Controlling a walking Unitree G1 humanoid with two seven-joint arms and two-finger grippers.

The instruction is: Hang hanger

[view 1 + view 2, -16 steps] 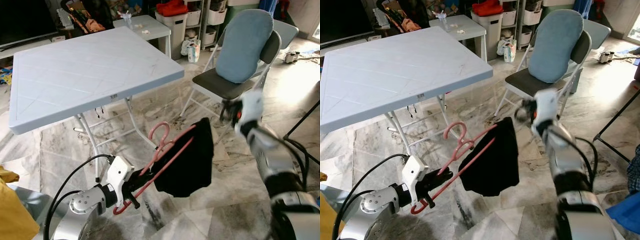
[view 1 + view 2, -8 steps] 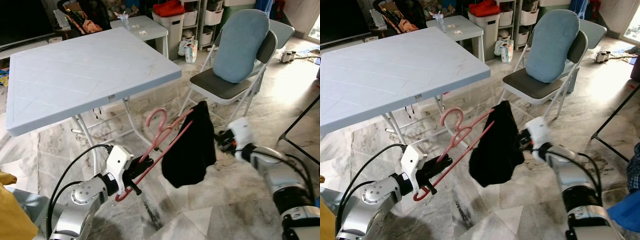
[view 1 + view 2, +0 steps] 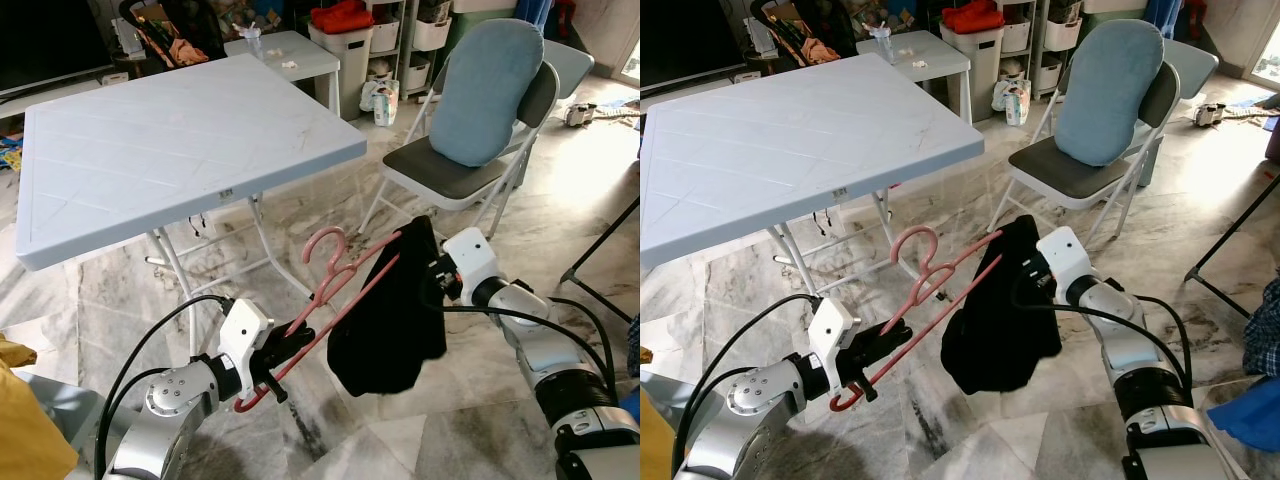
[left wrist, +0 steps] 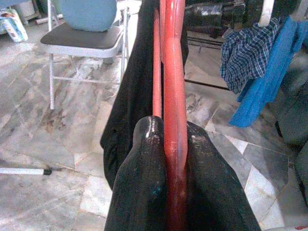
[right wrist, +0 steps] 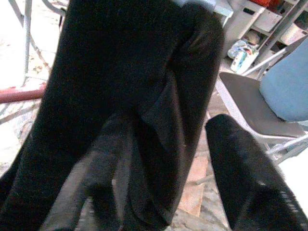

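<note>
A pink hanger [image 3: 335, 290] slants up from my left gripper [image 3: 268, 362], which is shut on its lower end. The left wrist view has the hanger's bar [image 4: 171, 96] clamped between both fingers [image 4: 147, 183]. A black garment [image 3: 390, 320] is draped over the hanger's far upper end and hangs down above the marble floor. My right gripper [image 3: 438, 280] is up against the garment's top right edge. In the right wrist view the black cloth [image 5: 120, 96] lies between the spread fingers, one finger [image 5: 245, 178] bare at the side and the other in front of the cloth.
A pale blue folding table [image 3: 180, 140] stands at the left and back. A folding chair [image 3: 450, 170] with a blue cushion [image 3: 485, 90] stands behind the garment. A black rack leg [image 3: 600, 255] crosses the floor at right, with hanging clothes [image 3: 1262, 335] by it. Yellow cloth [image 3: 20, 420] lies at lower left.
My right arm came down from beside the chair and moved in against the black garment. The left gripper has kept hold of the hanger, which has shifted slightly.
</note>
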